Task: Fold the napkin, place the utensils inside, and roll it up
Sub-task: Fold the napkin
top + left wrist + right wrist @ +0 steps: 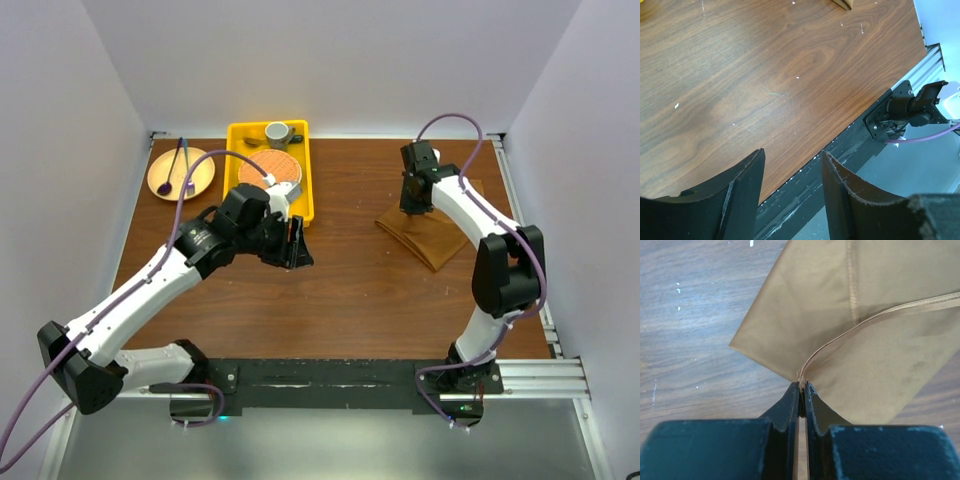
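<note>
While the R arm reaches fwd from its base with elbow raised and wrist pitched down, the right gripper (801, 387) sits well to the right of the yellow tray (233, 150). Its jaws are pressed together on a hemmed corner of the napkin (880, 355).

L arm: runs diagonally from its base toward the tray, wrist rolled sideways. The left gripper (297, 243) hangs just off the tray's near right corner. Jaws are apart with nothing between them, and the fingers (742, 192) are over the bare table (360, 290).

Napkin: rust-brown, plain, folded into layers. It lies well right of the tray, approx. level with the tray's near end, edges angled to the table edge. The wrist cam shows a stitched hem curving from the pinched corner across the top layer. The cloth is smooth, with one straight seam line on the layer beneath.
</note>
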Robot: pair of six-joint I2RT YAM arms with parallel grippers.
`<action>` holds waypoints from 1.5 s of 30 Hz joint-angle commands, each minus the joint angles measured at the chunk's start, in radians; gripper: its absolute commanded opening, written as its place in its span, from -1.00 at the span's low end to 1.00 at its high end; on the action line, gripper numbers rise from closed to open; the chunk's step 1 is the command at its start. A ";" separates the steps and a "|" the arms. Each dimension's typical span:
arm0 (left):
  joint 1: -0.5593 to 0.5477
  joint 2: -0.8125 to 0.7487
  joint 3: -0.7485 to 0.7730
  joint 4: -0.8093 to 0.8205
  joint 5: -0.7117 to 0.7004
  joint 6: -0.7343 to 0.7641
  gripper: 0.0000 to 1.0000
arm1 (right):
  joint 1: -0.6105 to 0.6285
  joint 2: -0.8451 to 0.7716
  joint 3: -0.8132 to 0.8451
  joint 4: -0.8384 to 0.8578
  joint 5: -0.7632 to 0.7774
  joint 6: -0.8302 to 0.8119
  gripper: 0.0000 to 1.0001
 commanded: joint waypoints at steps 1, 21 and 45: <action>0.015 0.012 0.052 0.007 0.014 0.027 0.08 | 0.010 0.022 0.062 0.032 -0.018 -0.034 -0.95; 0.044 0.045 0.073 0.007 0.019 0.039 0.08 | 0.027 0.162 0.116 0.057 -0.058 -0.071 -0.83; 0.041 0.292 0.016 0.495 0.093 -0.125 0.03 | -0.125 -0.134 -0.053 -0.146 -0.131 -0.086 0.16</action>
